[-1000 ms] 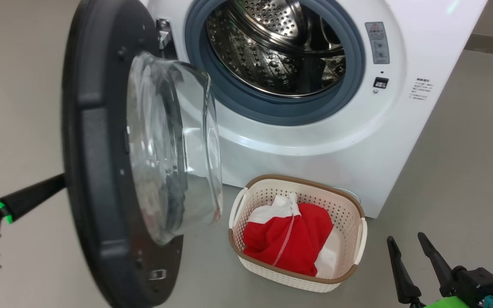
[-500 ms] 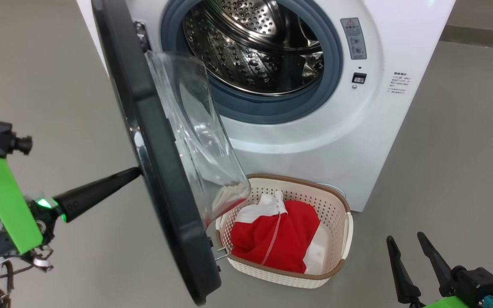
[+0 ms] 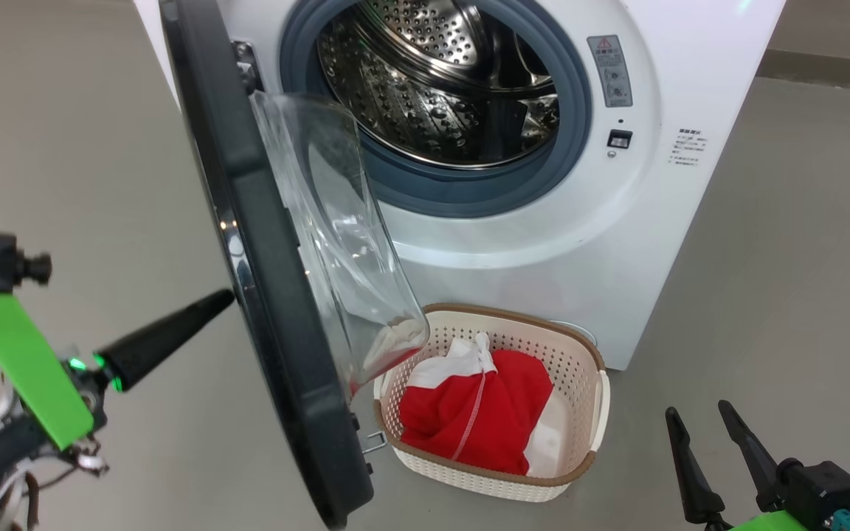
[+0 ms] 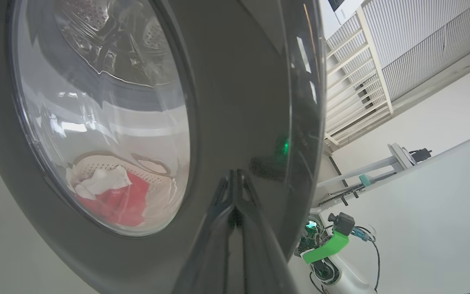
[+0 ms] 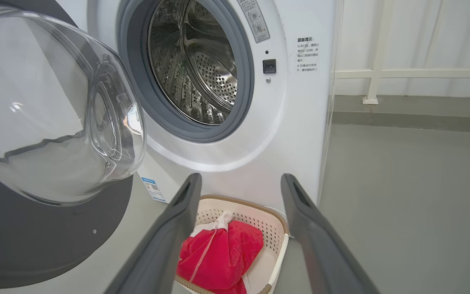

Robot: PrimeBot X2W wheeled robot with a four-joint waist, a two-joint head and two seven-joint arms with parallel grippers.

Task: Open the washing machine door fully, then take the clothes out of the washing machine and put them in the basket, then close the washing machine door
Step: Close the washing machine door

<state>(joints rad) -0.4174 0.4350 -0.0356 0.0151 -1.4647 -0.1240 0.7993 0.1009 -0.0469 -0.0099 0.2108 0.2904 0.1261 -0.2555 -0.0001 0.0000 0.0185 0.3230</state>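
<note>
The washing machine [image 3: 602, 243] is a white front-loader with a bare steel drum [image 3: 454, 81]. The washing machine door [image 3: 277, 295] stands about half open, black rim edge-on, its glass bowl [image 3: 336, 228] hanging over the basket's left end. My left gripper [image 3: 227, 295] is shut, tip touching the door's glossy outer face [image 4: 239, 102], where the fingers [image 4: 235, 192] meet their reflection. The red and white clothes [image 3: 477, 413] lie in the cream basket [image 3: 593, 435] on the floor before the machine. My right gripper [image 3: 705, 442] hovers open and empty at lower right, over the floor to the right of the basket [image 5: 278, 228].
Grey floor lies on all sides of the machine. A white railing [image 5: 377, 73] and pale wall stand behind the machine on its right. The swinging door's lower edge [image 3: 344, 501] reaches close to the basket's left rim.
The door has swung from wide open toward the machine, with my shut left gripper on its outer side. The head camera shifted a little. My right gripper has stayed put.
</note>
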